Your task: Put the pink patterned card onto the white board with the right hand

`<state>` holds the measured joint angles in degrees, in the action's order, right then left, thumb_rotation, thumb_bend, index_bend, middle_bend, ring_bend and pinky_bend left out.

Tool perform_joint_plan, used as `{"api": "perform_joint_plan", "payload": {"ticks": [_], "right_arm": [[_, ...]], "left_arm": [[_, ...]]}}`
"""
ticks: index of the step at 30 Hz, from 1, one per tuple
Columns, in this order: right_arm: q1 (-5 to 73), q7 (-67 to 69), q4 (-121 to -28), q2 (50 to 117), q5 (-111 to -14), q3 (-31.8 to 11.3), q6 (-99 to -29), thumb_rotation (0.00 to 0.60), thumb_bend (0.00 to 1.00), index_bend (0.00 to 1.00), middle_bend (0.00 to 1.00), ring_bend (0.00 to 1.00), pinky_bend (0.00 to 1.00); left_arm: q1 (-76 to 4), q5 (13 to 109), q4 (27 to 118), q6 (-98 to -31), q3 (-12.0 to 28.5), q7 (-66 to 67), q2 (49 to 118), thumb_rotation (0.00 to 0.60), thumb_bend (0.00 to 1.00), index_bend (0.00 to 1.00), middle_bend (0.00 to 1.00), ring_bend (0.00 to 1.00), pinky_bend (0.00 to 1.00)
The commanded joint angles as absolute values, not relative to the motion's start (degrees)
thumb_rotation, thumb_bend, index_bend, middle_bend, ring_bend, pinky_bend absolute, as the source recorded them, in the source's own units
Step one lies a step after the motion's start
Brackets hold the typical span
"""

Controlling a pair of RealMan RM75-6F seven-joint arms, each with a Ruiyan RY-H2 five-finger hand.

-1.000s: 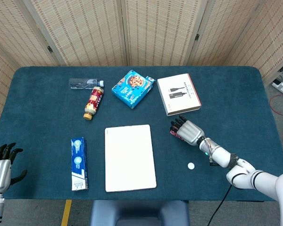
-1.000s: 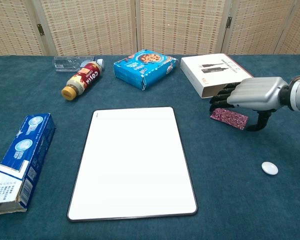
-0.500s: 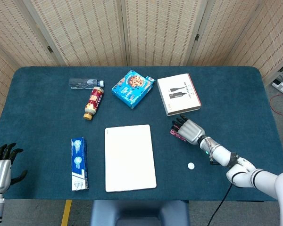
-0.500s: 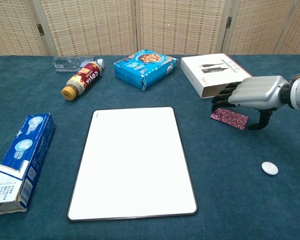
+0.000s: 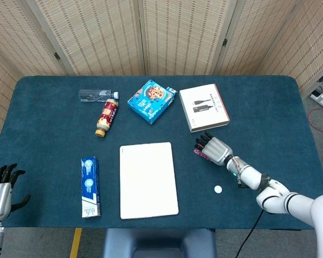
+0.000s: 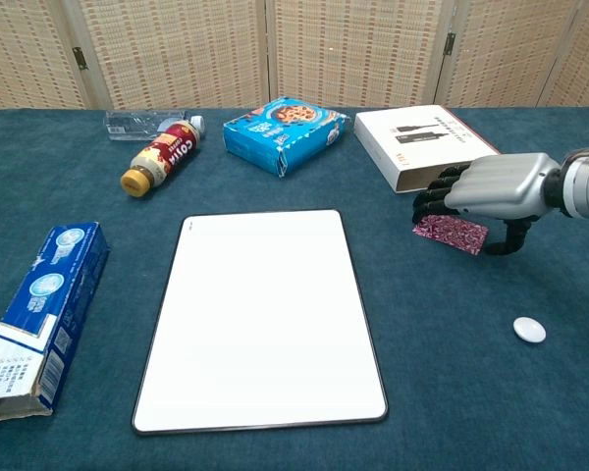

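Right hand (image 6: 486,189) with fingers spread over the pink card (image 6: 451,235), touching its far edge; whether it grips cannot be told. Card lies right of the white board (image 6: 263,316), bare cloth between. Left hand (image 5: 0,189) spread at the near-left table (image 5: 269,107) edge

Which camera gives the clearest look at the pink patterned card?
The chest view: the pink patterned card shows large, pattern visible, below the right hand. The head view shows only a small sliver.
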<state>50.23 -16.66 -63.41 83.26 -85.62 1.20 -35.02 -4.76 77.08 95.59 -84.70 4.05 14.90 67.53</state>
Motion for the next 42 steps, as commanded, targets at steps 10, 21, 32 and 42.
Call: {"api": "perform_joint_plan", "payload": {"ticks": [10, 21, 32, 42], "right_arm": [[49.9, -17.5, -63.8, 83.3, -84.3, 1.0, -35.7, 0.6, 0.31, 0.22, 0.09, 0.0, 0.0], [49.5, -17.7, -64.1, 83.1, -83.7, 0.9, -36.7, 0.6, 0.31, 0.27, 0.1, 0.0, 0.0], [49.0, -17.6, -64.8, 82.4, -83.4, 1.1, -37.6, 0.6, 0.31, 0.27, 0.11, 0.0, 0.0], [48.9, -16.3, -68.1, 80.6, -84.3, 0.0, -40.7, 0.6, 0.31, 0.27, 0.11, 0.0, 0.0]], "left_arm": [[-4.8, 77.3, 95.4, -84.6, 4.0, 14.7, 67.6, 0.6, 0.26, 0.3, 0.16, 0.12, 0.0], [-4.6, 77.4, 95.6, -84.6, 4.0, 14.8, 67.5, 0.6, 0.26, 0.3, 0.16, 0.12, 0.0], [-4.7, 77.6, 95.9, -84.6, 4.0, 14.9, 67.4, 0.6, 0.26, 0.3, 0.16, 0.12, 0.0], [-4.8, 77.4, 96.2, -84.5, 4.1, 15.3, 67.2, 0.6, 0.26, 0.3, 0.16, 0.12, 0.0]]}}
